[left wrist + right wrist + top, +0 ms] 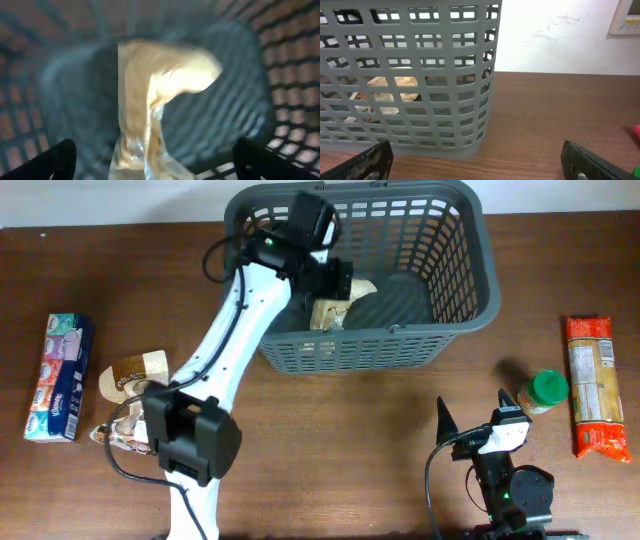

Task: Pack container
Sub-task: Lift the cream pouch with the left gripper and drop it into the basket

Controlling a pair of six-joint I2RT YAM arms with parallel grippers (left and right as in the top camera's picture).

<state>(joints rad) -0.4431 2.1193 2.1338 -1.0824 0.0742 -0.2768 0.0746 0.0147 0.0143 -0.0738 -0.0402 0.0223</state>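
Observation:
The dark grey basket [470, 240] stands at the back middle of the table. A clear bag with tan contents [330, 313] lies inside it near the front wall. My left gripper [340, 280] is inside the basket high above the bag, open, with nothing held. In the left wrist view the bag [155, 90] lies blurred on the basket floor [240, 100] between the spread fingers [152, 162]. My right gripper [474, 410] is open and empty well above the table at the front right. Its view shows the basket wall [445, 60] and the bag [385, 90] through the slots.
A tissue pack [60, 377] lies at the far left. One brown snack bag lies beside the left arm's base. A green-lidded jar [543, 392] and an orange pasta packet [595, 388] sit at the right.

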